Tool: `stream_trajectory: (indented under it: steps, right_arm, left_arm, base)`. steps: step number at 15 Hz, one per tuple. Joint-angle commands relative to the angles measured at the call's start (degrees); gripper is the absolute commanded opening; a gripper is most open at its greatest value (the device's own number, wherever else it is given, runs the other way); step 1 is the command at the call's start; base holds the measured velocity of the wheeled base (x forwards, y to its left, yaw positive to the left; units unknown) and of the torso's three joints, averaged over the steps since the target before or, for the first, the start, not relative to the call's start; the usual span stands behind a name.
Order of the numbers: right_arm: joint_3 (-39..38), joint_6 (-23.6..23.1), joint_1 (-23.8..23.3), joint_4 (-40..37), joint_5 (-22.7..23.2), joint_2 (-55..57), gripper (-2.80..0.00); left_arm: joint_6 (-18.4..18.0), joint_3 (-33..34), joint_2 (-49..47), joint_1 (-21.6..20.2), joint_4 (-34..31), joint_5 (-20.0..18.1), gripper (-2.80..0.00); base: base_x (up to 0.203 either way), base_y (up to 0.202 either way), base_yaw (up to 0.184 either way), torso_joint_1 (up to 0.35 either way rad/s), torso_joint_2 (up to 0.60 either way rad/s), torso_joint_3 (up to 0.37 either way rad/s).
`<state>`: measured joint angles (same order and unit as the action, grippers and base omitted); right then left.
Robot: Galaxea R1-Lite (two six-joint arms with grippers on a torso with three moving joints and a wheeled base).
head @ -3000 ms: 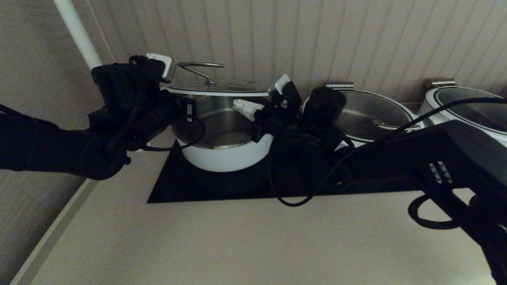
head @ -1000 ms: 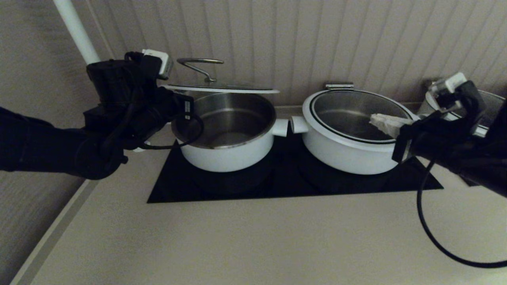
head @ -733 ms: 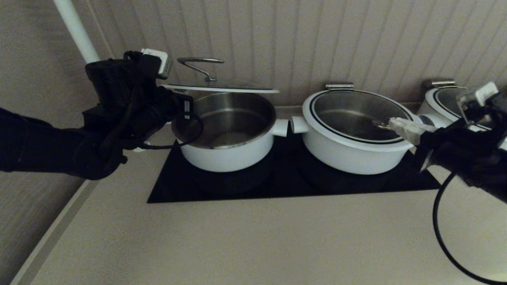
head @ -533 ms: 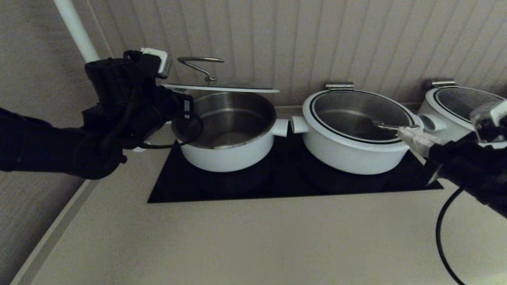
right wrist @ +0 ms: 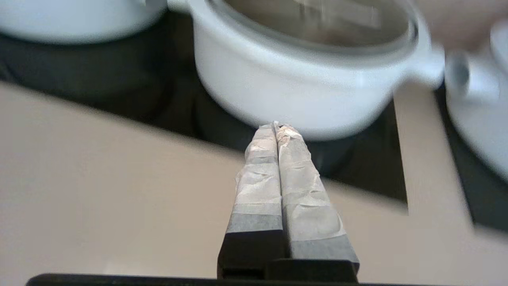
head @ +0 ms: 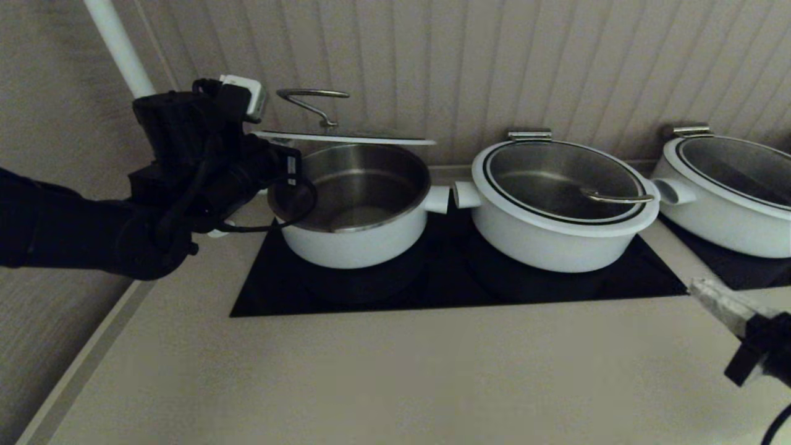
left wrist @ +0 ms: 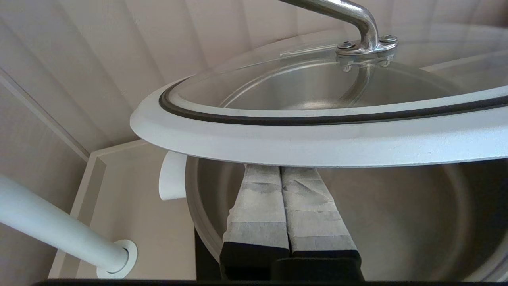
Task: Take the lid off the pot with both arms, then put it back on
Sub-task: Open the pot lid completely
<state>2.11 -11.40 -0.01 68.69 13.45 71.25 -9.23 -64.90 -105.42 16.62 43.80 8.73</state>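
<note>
The lid [head: 343, 137], glass with a white ring and a looped steel handle [head: 309, 99], hangs level just above the open white pot [head: 355, 244] on the black cooktop. My left gripper [head: 272, 147] is at the lid's left edge. In the left wrist view its fingers [left wrist: 258, 206] are pressed together and run under the lid's white ring [left wrist: 317, 139], which lies on them; their tips are hidden. The pot's steel liner [left wrist: 397, 222] shows below. My right gripper [head: 697, 287] is shut and empty, low over the counter at the front right, far from the lid; it also shows in the right wrist view [right wrist: 275, 125].
Two other white pots with lids on stand to the right, one in the middle [head: 556, 238] and one at the far right [head: 723, 216]. The black cooktop [head: 432, 290] lies under them. A white pipe [head: 120, 49] rises by the ribbed wall. Beige counter [head: 371, 377] fills the front.
My right gripper has left the lid's right edge and swung right and down to the counter's front right. The lid has risen slightly and stays up at my left gripper.
</note>
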Motion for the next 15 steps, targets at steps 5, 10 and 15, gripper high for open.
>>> stream_trajectory:
  steps: [5, 10, 15]
  right_arm:
    - [-2.11, -0.15, -3.77, -3.13, -0.35, -4.06, -2.80]
    - [-2.11, -0.25, -3.69, -21.36, 0.19, -13.52, -2.80]
    - [-2.11, -0.17, -3.68, -47.94, 0.26, -32.49, -2.80]
  left_arm:
    - [0.00, 0.30, 0.04, 0.00, 0.32, 0.06, -2.80]
    - [-0.09, 0.26, 0.19, 0.00, 0.28, 0.15, -2.80]
    - [-0.09, 0.30, 0.31, 0.00, 0.32, 0.50, -2.80]
  base:
    - [0.000, 0.000, 0.000, 0.000, 0.00, 0.000]
    - [0.000, 0.000, 0.000, 0.000, 0.00, 0.000]
    - [0.000, 0.000, 0.000, 0.000, 0.00, 0.000]
